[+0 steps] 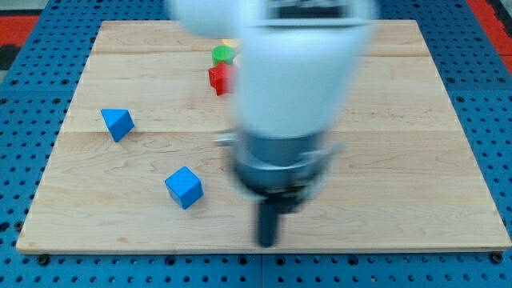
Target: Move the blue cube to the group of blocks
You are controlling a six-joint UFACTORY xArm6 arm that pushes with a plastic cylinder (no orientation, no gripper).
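The blue cube (185, 187) lies on the wooden board (400, 160) at the lower left of middle. My tip (267, 242) is near the board's bottom edge, to the right of the blue cube and a little lower, with a gap between them. The group of blocks sits at the top middle: a green block (222, 54), a red block (219, 78) just below it, and a sliver of a yellow block (229, 42) above. The arm's blurred white body hides whatever lies to their right.
A blue triangular block (118, 123) lies alone at the board's left. The board rests on a blue perforated table (24, 120). The arm's body (288, 88) covers the middle of the view.
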